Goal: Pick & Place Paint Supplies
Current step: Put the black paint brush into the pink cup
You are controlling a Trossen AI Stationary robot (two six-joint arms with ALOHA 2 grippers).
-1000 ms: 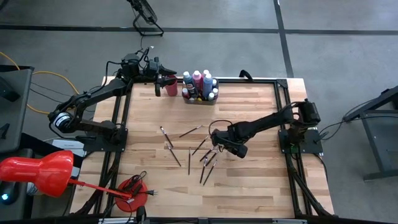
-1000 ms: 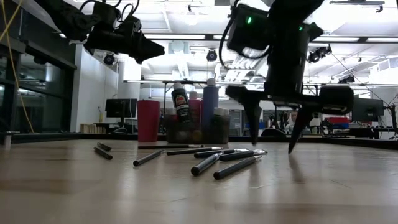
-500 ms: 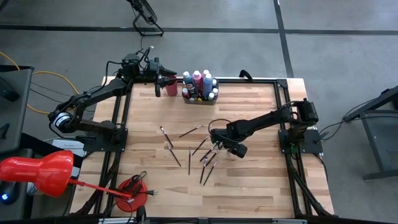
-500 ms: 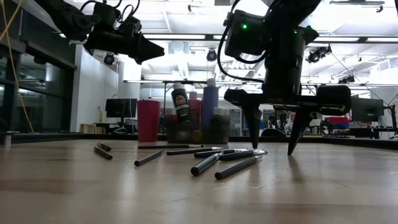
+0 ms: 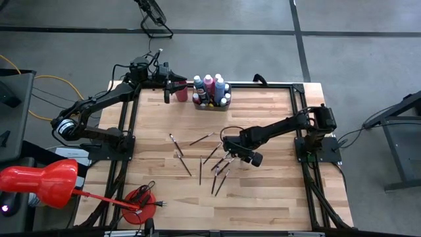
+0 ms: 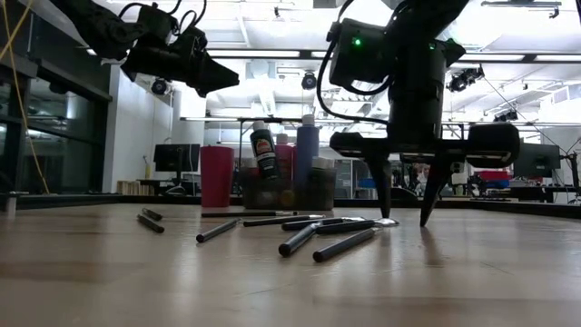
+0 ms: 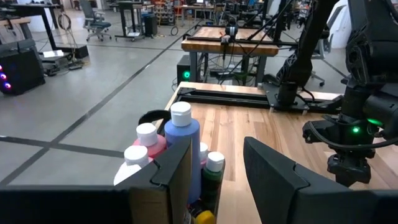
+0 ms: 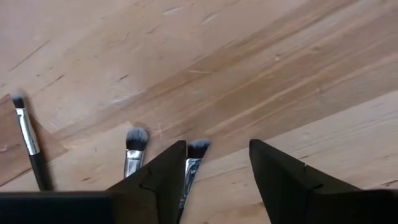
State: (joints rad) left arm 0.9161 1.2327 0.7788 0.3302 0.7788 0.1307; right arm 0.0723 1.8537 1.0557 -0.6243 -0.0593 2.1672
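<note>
Several thin dark-handled paintbrushes (image 5: 214, 161) lie flat and scattered on the middle of the wooden table. My right gripper (image 5: 229, 155) is open and points down, its tips just above the table (image 6: 407, 213). In the right wrist view one brush head (image 8: 198, 148) lies between its fingers and another brush head (image 8: 135, 139) lies beside them. The paint bottles (image 5: 210, 87) stand upright in a grey tray (image 5: 209, 105) at the far edge. My left gripper (image 5: 175, 84) hovers open above the pink cup (image 5: 181, 94), and the bottles (image 7: 181, 146) show ahead of it.
The pink cup (image 6: 216, 175) stands just left of the tray (image 6: 313, 193) at the far edge. A red round object (image 5: 140, 200) sits at the near left corner. Black frame rails run along the table's left and right sides. Bare wood lies right of the brushes.
My right gripper has shifted a little, over the brush heads, and has stayed low. In the low view the gap between its fingers has narrowed somewhat. The brushes lie where they were.
</note>
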